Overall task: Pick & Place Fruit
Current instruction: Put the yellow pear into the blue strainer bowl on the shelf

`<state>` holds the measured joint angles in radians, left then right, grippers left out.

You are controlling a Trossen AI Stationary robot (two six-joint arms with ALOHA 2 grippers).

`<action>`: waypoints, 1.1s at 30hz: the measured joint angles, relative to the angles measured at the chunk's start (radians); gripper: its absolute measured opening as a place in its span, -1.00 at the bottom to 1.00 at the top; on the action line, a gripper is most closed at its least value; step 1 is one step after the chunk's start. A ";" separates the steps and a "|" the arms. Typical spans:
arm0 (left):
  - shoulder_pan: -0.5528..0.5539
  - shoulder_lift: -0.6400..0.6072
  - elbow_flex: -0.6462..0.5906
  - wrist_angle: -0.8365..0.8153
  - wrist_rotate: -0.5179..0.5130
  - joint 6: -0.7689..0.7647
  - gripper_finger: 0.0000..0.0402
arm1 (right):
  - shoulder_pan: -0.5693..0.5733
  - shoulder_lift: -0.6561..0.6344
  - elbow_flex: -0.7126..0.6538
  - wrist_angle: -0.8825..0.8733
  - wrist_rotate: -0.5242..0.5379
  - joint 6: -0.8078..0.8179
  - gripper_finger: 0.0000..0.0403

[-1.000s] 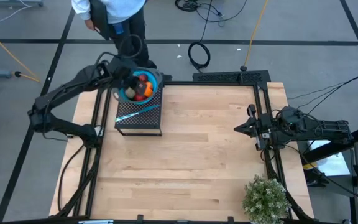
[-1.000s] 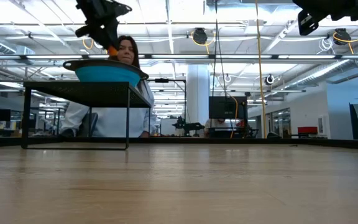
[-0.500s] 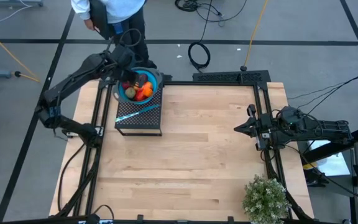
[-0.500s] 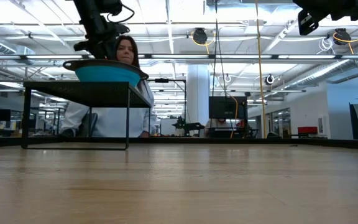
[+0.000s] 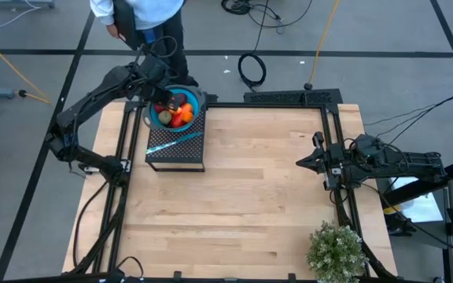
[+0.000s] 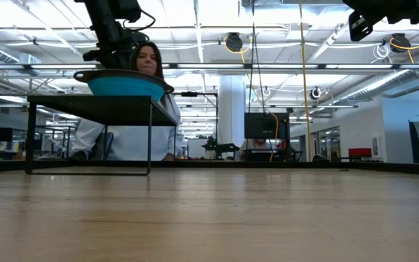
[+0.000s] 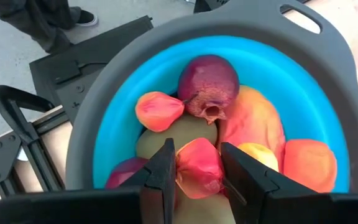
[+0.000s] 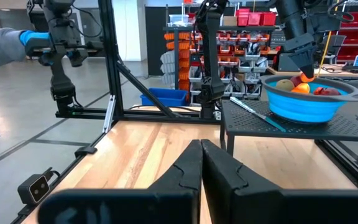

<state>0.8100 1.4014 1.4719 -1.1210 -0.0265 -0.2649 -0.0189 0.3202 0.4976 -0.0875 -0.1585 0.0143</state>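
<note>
A blue bowl with a grey rim stands on a black rack at the table's far left. It holds several toy fruits, among them a dark red one, a long red-orange one and a green oval. My left gripper hangs over the bowl, shut on a small pink-red fruit. My right gripper waits shut and level at the table's right side, touching nothing. My left gripper pinches the small pink-red fruit by its two opposite sides between its two fingers. The fingers slant down into the bowl from the table's left. The fruit sits just over the other fruits; I cannot tell whether it rests on them.
A thin silvery-blue utensil lies on the rack beside the bowl. A bushy potted plant stands at the near right corner. A person stands just beyond the far edge behind the bowl. Bare wood fills the table's middle.
My left gripper, still shut on the small fruit, has swung a little toward the table's far left and sunk from above the bowl's rim down among the fruits, tipping steeper. In the last half second it has almost stopped.
</note>
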 joint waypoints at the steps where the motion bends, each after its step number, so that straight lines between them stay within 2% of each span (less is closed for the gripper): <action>1: -0.001 0.000 0.000 0.000 0.000 0.001 -0.48 | 0.000 0.000 0.000 0.000 0.000 0.000 -1.00; 29: -0.001 0.000 0.000 -0.005 0.000 0.009 -0.48 | 0.000 0.000 0.000 0.008 -0.001 0.002 -1.00; 33: -0.001 0.000 0.000 -0.005 0.000 0.015 -0.39 | 0.000 0.000 0.000 0.008 -0.001 0.020 -1.00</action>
<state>0.8085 1.4010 1.4719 -1.1259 -0.0261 -0.2495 -0.0189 0.3202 0.4980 -0.0792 -0.1593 0.0342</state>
